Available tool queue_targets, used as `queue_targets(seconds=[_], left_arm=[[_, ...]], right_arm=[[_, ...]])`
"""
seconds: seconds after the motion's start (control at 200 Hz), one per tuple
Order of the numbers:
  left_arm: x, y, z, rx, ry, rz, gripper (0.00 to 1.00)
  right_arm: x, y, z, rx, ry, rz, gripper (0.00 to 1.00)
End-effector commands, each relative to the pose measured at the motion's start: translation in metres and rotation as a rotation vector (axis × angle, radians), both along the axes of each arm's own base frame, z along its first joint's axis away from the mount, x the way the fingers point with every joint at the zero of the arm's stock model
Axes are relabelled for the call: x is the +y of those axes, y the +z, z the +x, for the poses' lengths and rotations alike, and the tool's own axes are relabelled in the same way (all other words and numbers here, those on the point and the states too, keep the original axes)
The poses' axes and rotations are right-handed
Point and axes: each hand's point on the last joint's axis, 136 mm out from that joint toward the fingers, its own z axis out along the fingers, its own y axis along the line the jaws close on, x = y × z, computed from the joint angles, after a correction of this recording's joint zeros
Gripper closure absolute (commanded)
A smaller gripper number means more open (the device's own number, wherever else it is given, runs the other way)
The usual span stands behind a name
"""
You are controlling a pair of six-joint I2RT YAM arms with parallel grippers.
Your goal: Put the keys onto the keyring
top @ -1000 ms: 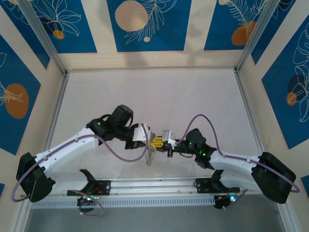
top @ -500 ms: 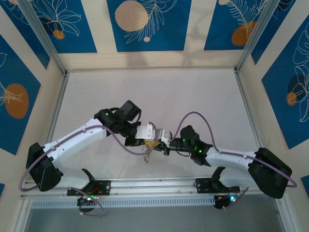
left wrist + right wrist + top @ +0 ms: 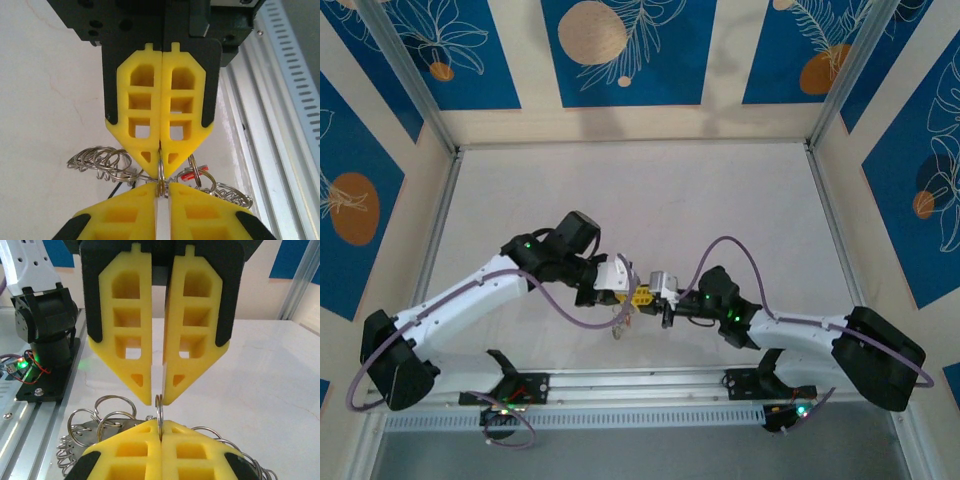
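Observation:
My two grippers meet tip to tip above the table, the left gripper [image 3: 636, 294] facing the right gripper [image 3: 650, 296]. Only the right one pinches the small split ring [image 3: 161, 172] on the rim of the keyring [image 3: 619, 322], which hangs below them. In the left wrist view my left gripper [image 3: 161, 167] is slightly open around that ring [image 3: 163, 187], with the right gripper opposite. In the right wrist view the right gripper [image 3: 157, 401] has the ring [image 3: 159, 415] at its tips. The keyring's flat grey plate [image 3: 107, 429] carries several small silvery loops and a red tag [image 3: 190, 175]. The keys are out of view.
A slotted aluminium rail [image 3: 640, 385] runs along the near edge, also visible as the rail [image 3: 260, 150]. The left arm's base [image 3: 47, 325] stands close by. The white table [image 3: 640, 200] stretches back to patterned walls.
The left arm swung in and back out while the grippers stayed tip to tip. The hanging keyring shifted slightly left. The right gripper's fingers closed a little.

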Motion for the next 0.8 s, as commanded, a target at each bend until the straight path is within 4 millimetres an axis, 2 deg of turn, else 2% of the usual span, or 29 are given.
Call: queue_targets(seconds=[0.0,0.19,0.28,0.385,0.46,0.585,0.715,0.795], left_arm=[[-0.009,0.015,-0.012,0.044,-0.05,-0.133,0.87],[-0.011,0.012,-0.012,0.053,-0.052,-0.168,0.87],[-0.012,0.01,-0.012,0.061,-0.052,-0.172,0.88],[-0.011,0.011,-0.01,0.056,-0.039,-0.168,1.0],[-0.01,0.011,-0.002,0.031,-0.005,-0.14,1.0],[-0.004,0.009,0.004,0.018,0.022,-0.064,1.0],[-0.004,0.011,0.004,0.029,0.022,-0.044,1.0],[-0.005,0.01,0.005,0.03,0.03,-0.051,1.0]], right_arm=[[-0.005,0.039,-0.007,-0.09,0.022,0.138,1.0],[-0.012,0.052,-0.011,-0.127,0.023,0.191,1.0],[-0.013,0.051,-0.012,-0.123,0.023,0.188,1.0],[-0.012,0.043,-0.009,-0.102,0.011,0.15,0.98],[-0.011,0.033,-0.003,-0.086,-0.014,0.104,0.87],[-0.01,0.019,0.002,-0.07,-0.034,0.017,0.8],[-0.009,0.014,0.004,-0.059,-0.042,-0.008,0.79],[-0.007,0.01,0.006,-0.05,-0.042,-0.022,0.84]])
